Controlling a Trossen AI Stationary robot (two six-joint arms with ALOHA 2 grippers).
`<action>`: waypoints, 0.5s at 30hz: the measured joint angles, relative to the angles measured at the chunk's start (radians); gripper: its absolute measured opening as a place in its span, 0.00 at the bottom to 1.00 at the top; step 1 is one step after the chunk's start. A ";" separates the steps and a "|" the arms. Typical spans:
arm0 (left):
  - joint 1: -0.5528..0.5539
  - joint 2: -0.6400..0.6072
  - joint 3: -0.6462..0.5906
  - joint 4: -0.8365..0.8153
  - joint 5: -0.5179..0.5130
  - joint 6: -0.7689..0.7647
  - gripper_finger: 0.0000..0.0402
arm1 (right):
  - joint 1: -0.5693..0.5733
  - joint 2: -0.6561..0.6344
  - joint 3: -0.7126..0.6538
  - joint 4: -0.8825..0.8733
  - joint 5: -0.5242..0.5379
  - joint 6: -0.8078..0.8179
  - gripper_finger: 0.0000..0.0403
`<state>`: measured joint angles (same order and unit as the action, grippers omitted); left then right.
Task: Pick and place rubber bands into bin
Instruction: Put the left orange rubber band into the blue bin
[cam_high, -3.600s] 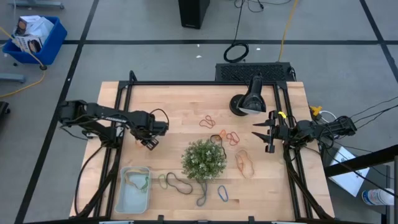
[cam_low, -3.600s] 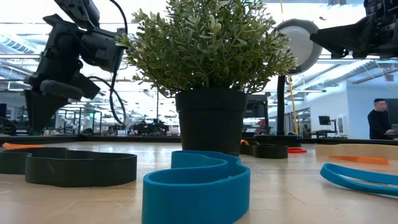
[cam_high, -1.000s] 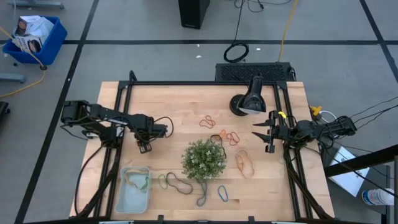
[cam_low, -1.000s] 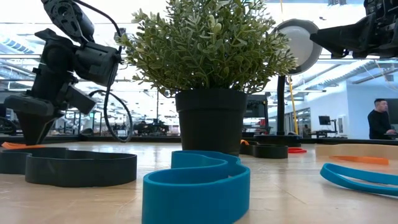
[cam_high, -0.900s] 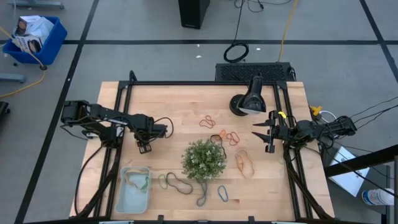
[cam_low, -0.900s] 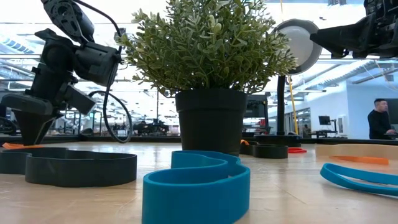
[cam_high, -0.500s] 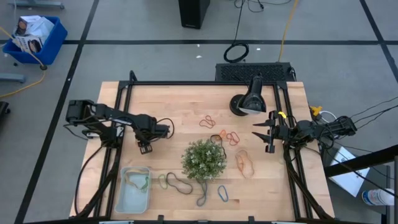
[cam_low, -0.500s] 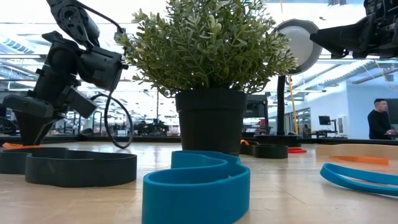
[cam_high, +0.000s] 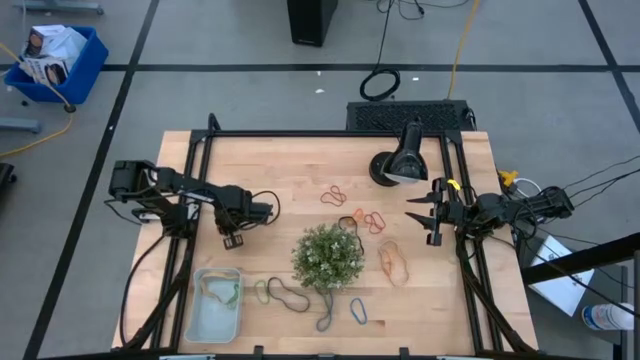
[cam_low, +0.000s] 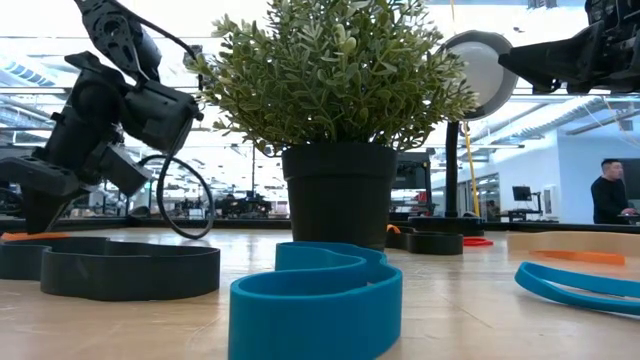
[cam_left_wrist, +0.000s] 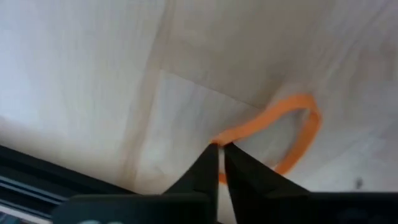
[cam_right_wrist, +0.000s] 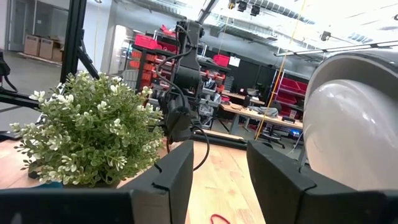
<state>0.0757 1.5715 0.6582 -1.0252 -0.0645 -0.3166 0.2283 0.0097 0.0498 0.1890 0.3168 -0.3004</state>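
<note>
Fingers of the left end effector (cam_left_wrist: 219, 163) are pinched together on an orange rubber band (cam_left_wrist: 292, 127) lying flat on the worktop (cam_high: 300, 170), at its left side above the bin (cam_high: 214, 305). The bin appears to hold 1 or 2 bands already. More rubber bands (cam_high: 372, 220) lie scattered around the plant (cam_high: 328, 256). The right end effector (cam_high: 419, 219) waits at the right edge, its fingers spread and holding nothing.
</note>
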 joint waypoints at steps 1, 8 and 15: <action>0.000 0.000 0.000 0.000 -0.003 -0.001 0.02 | 0.000 0.000 0.000 0.000 0.000 0.000 0.36; 0.000 0.000 0.000 0.003 -0.005 -0.001 0.02 | 0.000 0.000 0.000 0.000 0.000 0.000 0.36; 0.001 0.000 0.000 0.006 -0.007 -0.001 0.01 | 0.000 0.000 0.000 0.000 0.000 0.000 0.36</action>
<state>0.0765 1.5715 0.6587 -1.0195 -0.0719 -0.3173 0.2283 0.0097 0.0496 0.1890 0.3168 -0.3004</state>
